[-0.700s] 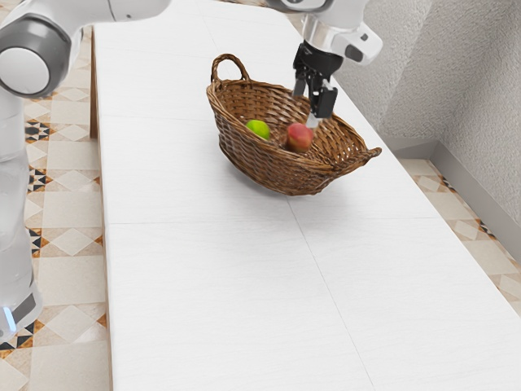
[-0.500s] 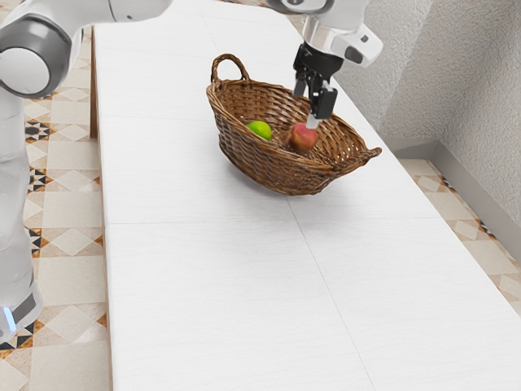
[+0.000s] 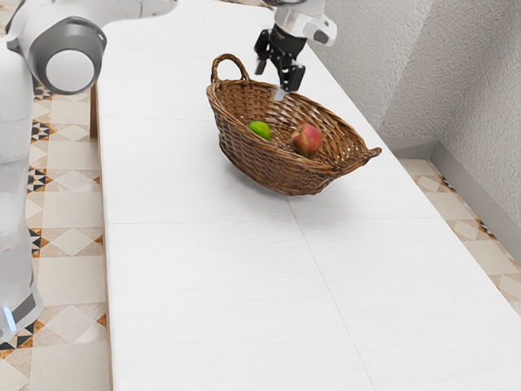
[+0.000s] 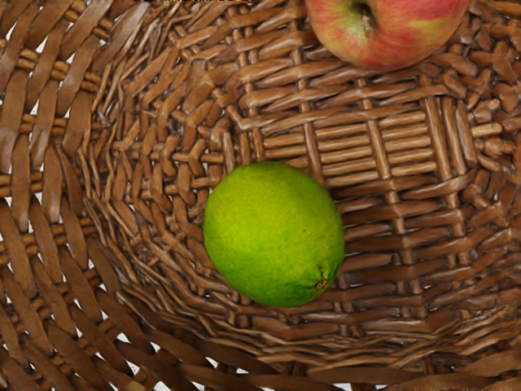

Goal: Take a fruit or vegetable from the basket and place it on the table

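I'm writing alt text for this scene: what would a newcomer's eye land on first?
Probably the lime, bright green against brown wicker inside the basket, with the reddish apple near it. Next, the basket itself stands out, dark on the white table, and above it hangs the black tool, open.

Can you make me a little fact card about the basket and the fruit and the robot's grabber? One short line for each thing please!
basket: brown, woven, standing on the white table
fruit in basket: two
green fruit: looks like a lime, lying in the basket
red fruit: apple with some yellow, in the basket too
fruits touching: no, there is a gap between them
gripper: open, above the basket
held: nothing
task: not done, both fruits are in the basket
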You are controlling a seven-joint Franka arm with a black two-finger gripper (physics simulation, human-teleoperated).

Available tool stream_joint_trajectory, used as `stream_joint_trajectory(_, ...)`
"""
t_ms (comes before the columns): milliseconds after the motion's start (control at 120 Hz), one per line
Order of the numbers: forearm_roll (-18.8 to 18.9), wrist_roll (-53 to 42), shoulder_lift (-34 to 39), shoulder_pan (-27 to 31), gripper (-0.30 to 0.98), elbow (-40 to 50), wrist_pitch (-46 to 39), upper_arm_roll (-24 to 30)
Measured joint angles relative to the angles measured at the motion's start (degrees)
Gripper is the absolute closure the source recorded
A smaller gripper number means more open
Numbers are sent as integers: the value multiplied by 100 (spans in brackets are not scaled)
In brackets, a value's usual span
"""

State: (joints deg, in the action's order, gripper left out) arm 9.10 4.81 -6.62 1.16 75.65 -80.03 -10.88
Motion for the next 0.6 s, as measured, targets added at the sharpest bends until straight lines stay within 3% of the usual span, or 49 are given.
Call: stream_joint_trajectory(600, -344, -168, -185, 19, 0, 405, -364, -37)
